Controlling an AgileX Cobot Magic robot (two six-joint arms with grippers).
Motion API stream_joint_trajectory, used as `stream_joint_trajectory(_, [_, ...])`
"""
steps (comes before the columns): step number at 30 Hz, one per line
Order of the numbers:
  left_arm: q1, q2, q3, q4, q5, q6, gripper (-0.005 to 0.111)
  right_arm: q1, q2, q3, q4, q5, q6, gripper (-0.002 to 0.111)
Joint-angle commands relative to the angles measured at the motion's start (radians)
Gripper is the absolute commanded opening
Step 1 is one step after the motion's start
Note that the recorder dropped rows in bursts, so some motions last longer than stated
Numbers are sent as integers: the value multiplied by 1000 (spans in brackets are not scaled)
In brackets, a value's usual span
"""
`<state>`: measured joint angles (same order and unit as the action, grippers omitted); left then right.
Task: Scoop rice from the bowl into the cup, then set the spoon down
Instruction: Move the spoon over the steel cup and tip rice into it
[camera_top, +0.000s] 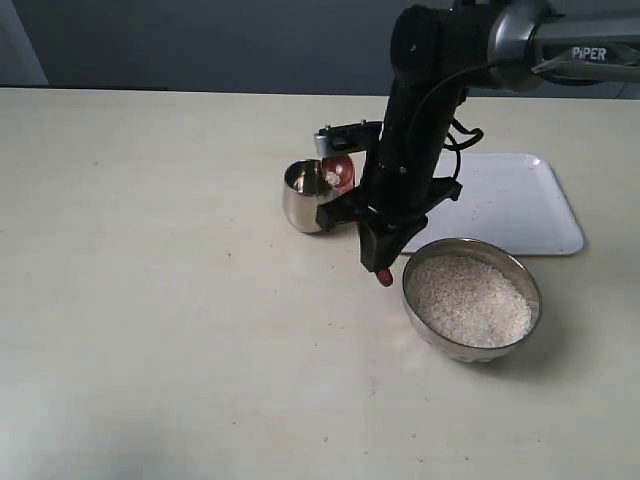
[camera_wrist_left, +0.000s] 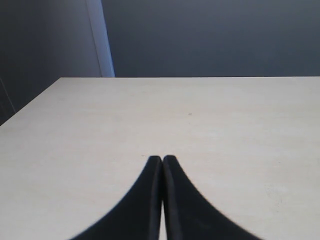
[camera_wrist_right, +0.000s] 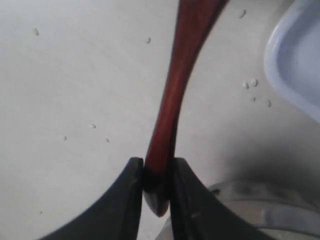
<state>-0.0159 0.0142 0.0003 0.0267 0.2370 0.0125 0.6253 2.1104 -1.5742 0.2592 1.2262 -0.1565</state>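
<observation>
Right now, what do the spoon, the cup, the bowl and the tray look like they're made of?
The spoon looks like wood, dark reddish-brown with a smooth, slightly glossy finish. The cup and the bowl look like polished steel: both mirror their surroundings. The tray is probably white plastic, smooth and matte, though coated metal can't be ruled out.

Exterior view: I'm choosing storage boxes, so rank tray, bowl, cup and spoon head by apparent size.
1. tray, though the arm hides part
2. bowl
3. cup
4. spoon head
</observation>
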Motion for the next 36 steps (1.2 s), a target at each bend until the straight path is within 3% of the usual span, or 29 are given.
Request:
stream_joint_trajectory(1, [-7, 1, 0, 2, -6, -3, 1, 6, -2, -16, -14, -5, 8, -1])
stream_joint_trajectory(36, [-7, -1, 0, 2, -6, -3, 1, 74, 19, -48, -243, -5, 58, -1])
